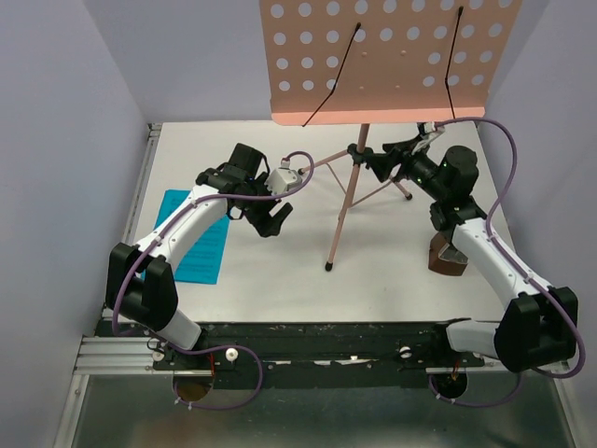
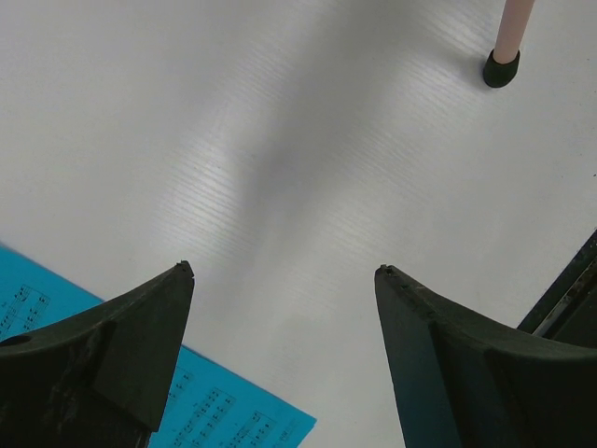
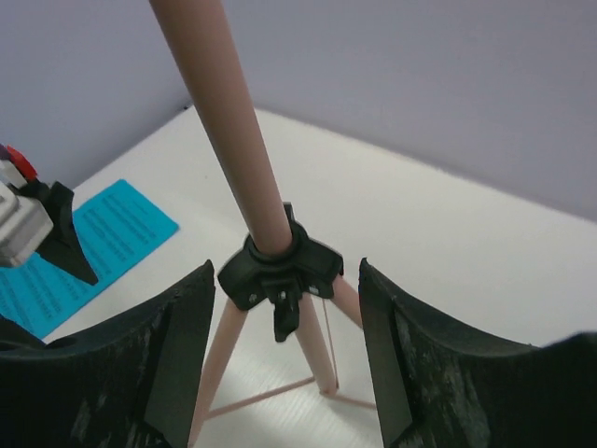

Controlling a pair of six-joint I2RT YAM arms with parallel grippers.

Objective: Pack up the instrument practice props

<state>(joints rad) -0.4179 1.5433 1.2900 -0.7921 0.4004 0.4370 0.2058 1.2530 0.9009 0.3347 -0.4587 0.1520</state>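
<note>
Blue, flat and near on the left: bright blue paper sheet [image 1: 201, 257] with tiny music notes, lying on the white table [image 1: 280, 275], partly under the left arm [image 1: 191, 219]. Not picked up yet.

Near on the right: small dark-brown wedge-shaped block [image 1: 442, 259], sitting on the table right beside the right arm [image 1: 485, 247]. Not held by anything.

A bit farther, left of the middle: left gripper [image 2: 284, 271], wide apart and holding nothing, hanging over bare table just beside the sheet's edge.

Farther on, in the middle: pink music stand [image 1: 347, 201] with a plate full of holes and thin tripod legs. Up on its feet, legs spread out, plate high up at the far side.

Right gripper [image 3: 286, 271] open just short of the black plastic ring [image 3: 312, 266] at the top of the legs. Not holding it yet, as far as can be seen.

No box or bag to be seen anywhere.

So, most likely, nothing packed yet: stand not folded, sheet and block out on the table. Probably first to do: folding the stand's legs.
</note>
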